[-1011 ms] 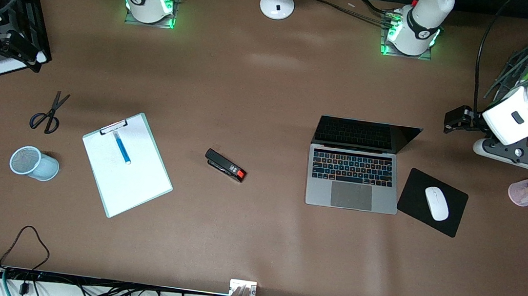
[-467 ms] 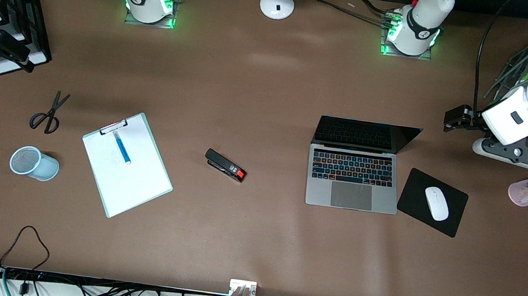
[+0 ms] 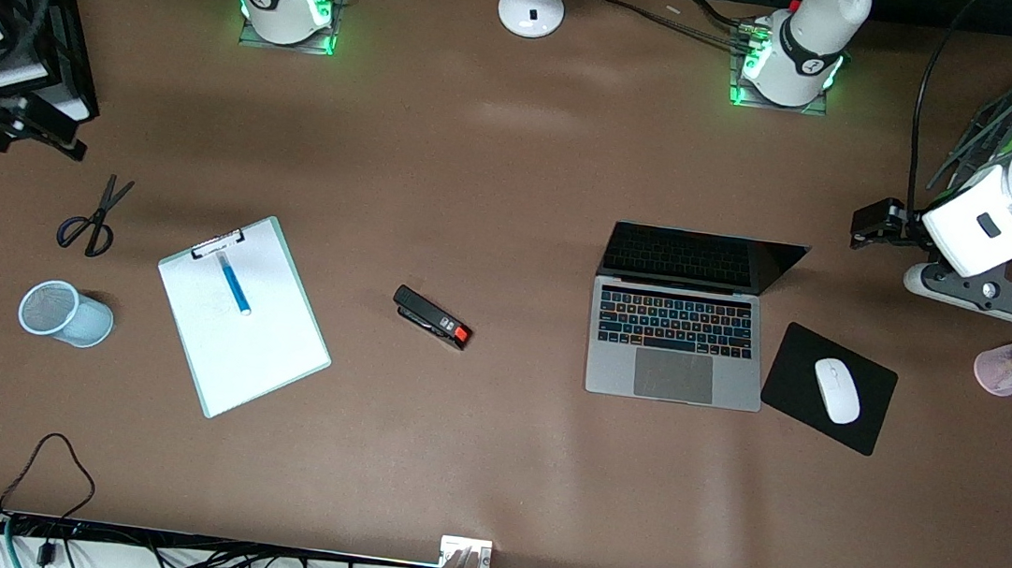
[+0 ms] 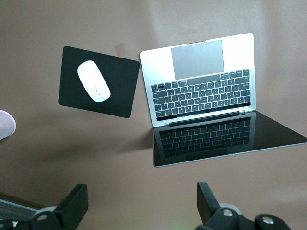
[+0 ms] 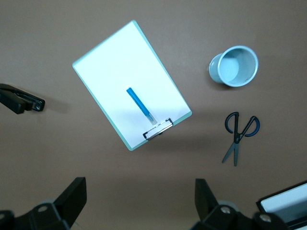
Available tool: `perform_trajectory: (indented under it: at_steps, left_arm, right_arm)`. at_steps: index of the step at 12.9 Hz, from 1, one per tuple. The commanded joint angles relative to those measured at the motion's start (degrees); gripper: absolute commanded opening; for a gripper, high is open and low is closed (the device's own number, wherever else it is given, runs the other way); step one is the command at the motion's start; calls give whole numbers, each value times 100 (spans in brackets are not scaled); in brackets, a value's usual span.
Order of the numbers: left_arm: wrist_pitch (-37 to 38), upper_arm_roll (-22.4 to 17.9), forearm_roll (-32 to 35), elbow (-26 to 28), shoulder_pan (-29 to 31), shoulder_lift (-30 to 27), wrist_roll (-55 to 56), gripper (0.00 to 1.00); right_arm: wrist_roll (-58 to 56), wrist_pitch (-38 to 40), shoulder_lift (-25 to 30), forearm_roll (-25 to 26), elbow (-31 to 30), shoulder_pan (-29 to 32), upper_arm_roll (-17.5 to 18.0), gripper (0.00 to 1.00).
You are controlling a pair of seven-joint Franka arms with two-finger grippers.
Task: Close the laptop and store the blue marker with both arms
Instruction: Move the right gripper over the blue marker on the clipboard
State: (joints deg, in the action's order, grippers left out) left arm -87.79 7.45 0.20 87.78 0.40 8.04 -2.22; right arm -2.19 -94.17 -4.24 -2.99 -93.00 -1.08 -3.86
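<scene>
A brown worktop (image 3: pixel 517 182) carries an open laptop (image 3: pixel 677 340) toward the left arm's end, beside a black mouse pad (image 3: pixel 829 389) with a white mouse (image 3: pixel 836 390). The blue marker (image 3: pixel 234 284) lies on a clipboard (image 3: pixel 244 318) toward the right arm's end, near scissors (image 3: pixel 94 217), a pale blue cup (image 3: pixel 66 313) and a black stapler (image 3: pixel 432 317). The left end effector (image 4: pixel 139 211) hangs wide and empty above the worktop near the laptop. The right end effector (image 5: pixel 139 206) hangs wide and empty near the clipboard.
</scene>
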Motion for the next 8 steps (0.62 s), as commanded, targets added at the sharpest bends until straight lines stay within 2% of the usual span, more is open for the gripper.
perform_trajectory:
  at_steps: [1, 6, 8]
  left_arm:
    - [226, -6, -108, -209, 30, 84, -50, 100]
    - [227, -24, -99, -279, 30, 110, -50, 100]
    - [209, -24, -82, -279, 21, 110, -42, 100]
  right_arm:
    - [-657, -40, -506, -43, 2, 55, -1, 100]
    - [-818, -672, -1017, -26, -86, -58, 26, 100]
    - [-845, -1093, -991, 0, -436, -216, 26, 100]
